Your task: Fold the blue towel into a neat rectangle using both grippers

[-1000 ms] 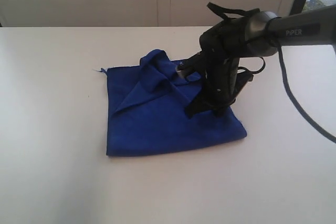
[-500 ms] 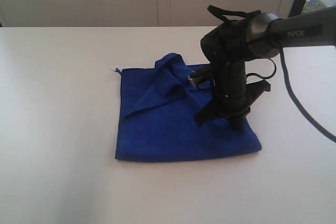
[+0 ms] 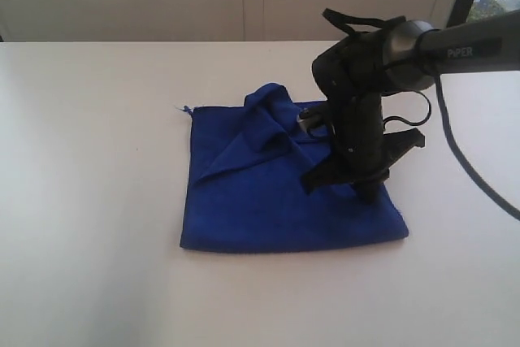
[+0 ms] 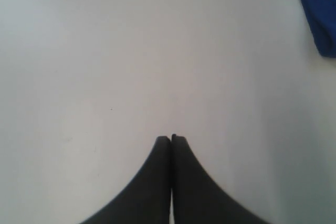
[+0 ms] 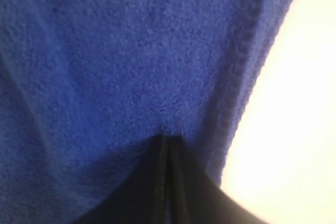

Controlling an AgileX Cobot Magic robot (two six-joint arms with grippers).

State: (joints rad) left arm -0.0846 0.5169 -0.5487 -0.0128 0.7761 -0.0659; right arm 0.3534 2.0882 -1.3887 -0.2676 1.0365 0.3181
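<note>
Royal-blue towel (wht table)

One towel, one worktop, and two end effectors: the left end effector and the right end effector.

Blue towel, folded, far edge rumpled

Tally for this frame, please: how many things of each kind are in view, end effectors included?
Blue towel: 1
End effectors: 2 (left end effector, right end effector)
White table: 1
Total: 4
</note>
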